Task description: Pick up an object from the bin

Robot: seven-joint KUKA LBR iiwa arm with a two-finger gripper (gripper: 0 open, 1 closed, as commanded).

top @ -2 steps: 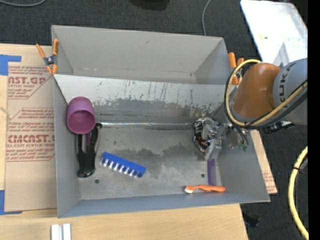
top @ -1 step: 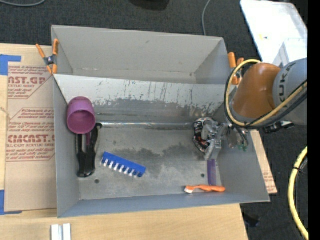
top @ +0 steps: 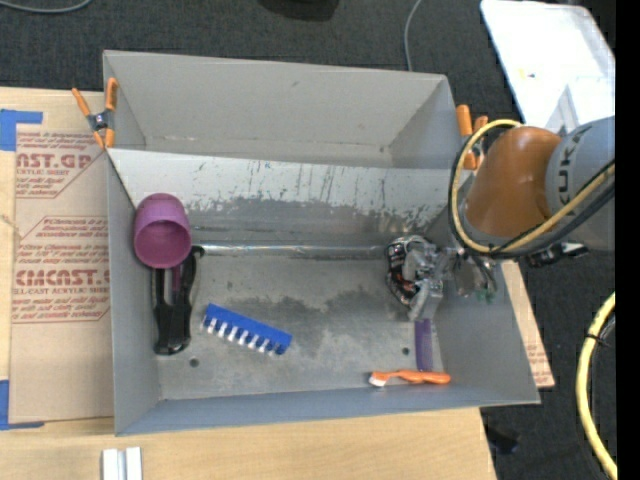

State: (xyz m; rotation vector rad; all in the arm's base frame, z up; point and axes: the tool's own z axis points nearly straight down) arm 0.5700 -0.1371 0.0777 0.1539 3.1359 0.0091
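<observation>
- The gripper (top: 418,286) is seen at 3 o'clock over the scuffed grey bin (top: 320,318) floor; how far it is open cannot be told.
- A purple stick (top: 423,344) lies just beside it, at 5 o'clock.
- Dark ground (top: 200,18) is seen at 12 o'clock.

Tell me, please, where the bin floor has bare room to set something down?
The widest bare patch is mid-floor of the bin, between the blue comb and the pincer. It is crowded at the left wall, with the purple cup and black handle, and front right, where a purple stick and an orange stick lie by the pincer.
</observation>
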